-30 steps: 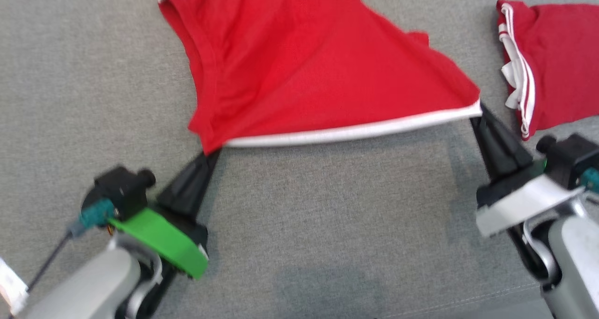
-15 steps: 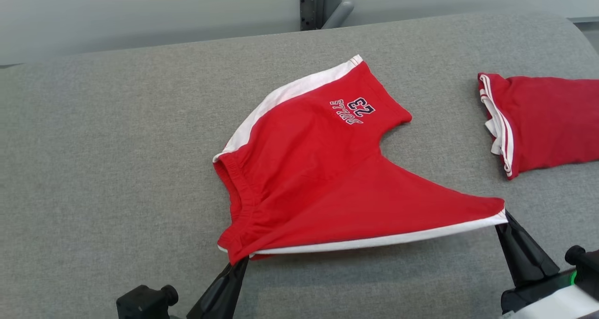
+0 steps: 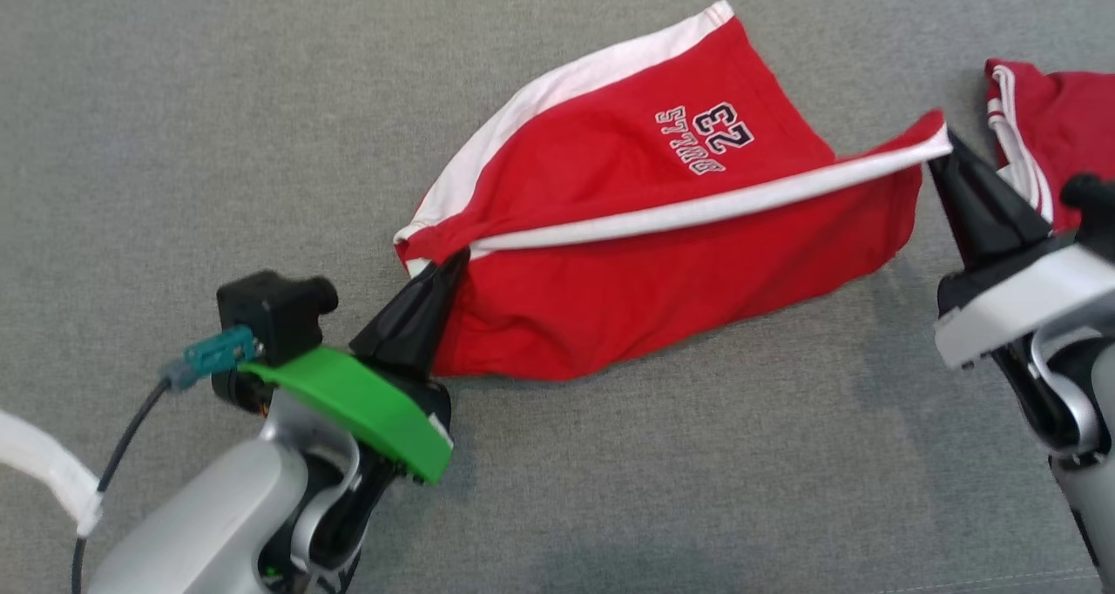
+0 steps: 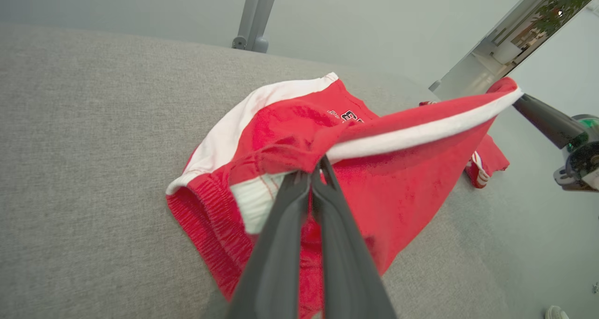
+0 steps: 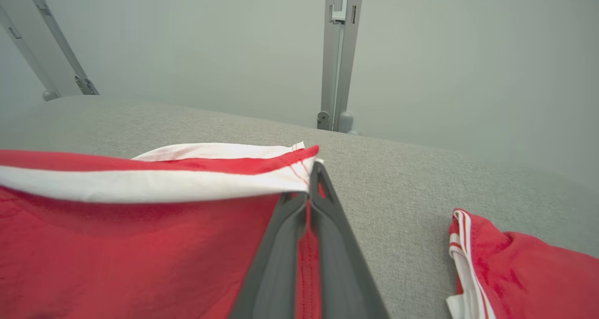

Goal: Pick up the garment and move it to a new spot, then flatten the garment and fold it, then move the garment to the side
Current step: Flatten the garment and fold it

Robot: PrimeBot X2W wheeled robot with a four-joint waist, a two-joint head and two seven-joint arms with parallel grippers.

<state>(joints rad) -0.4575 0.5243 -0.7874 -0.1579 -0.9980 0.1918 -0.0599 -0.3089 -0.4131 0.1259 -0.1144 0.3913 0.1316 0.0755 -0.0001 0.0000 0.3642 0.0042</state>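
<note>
**A:** Left gripper [image 3: 455, 261] first, quick.

**B:** Jaws together, clamped on the waistband-end corner of the red shorts [image 3: 662, 263]. It is raised, well above the grey cushion [image 3: 218, 141].

**A:** Right gripper [image 3: 943, 144]?

**B:** Also pinched tight, on the leg-hem end of the same white-striped edge [image 3: 697, 209]. It is raised, and farther out than the left.

**A:** So what's between them?

**B:** That edge, pulled taut tip to tip. Its long axis runs left to right and slants away toward the right end. The near leg hangs from it as a red sheet down to the cushion.

**A:** And the rest of the shorts?

**B:** Beyond the taut edge, away from the robot. The printed leg [image 3: 706, 132] lies flat on the cushion, number side up, its own white stripe on the far left side.

**A:** What does the next move depend on?

**B:** My read is a fold in progress. The lifted leg has to go forward over the printed leg, so both tips travel away from the robot, square to that edge. The right end has more height to lose.

**A:** Risk?

**B:** A second red garment [image 3: 1067, 115] lies just beside the right gripper's fingers, so it could get snagged.
</note>
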